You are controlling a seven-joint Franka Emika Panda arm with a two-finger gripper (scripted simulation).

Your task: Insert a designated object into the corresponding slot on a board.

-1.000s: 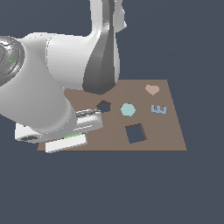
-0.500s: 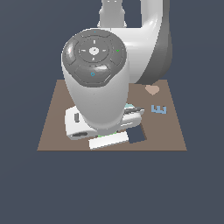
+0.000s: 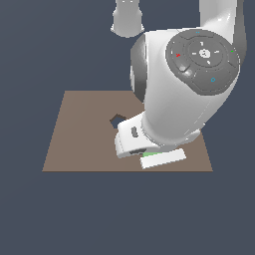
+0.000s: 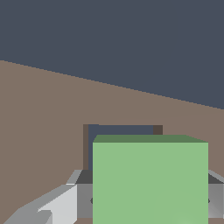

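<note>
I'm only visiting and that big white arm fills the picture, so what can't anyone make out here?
- Square slot: only its far part shows in the wrist view, behind the green block; the arm covers it in the exterior view.
- Gripper: fingertips are hidden by the block in the wrist view; the hand and a finger show outside.
- Board: the arm covers its part toward the exterior view's right, so whatever lies there is unseen.
- Green block: a sliver shows outside.

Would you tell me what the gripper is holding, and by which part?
The gripper holds the green square block, one finger on each of its two opposite side faces.
</note>
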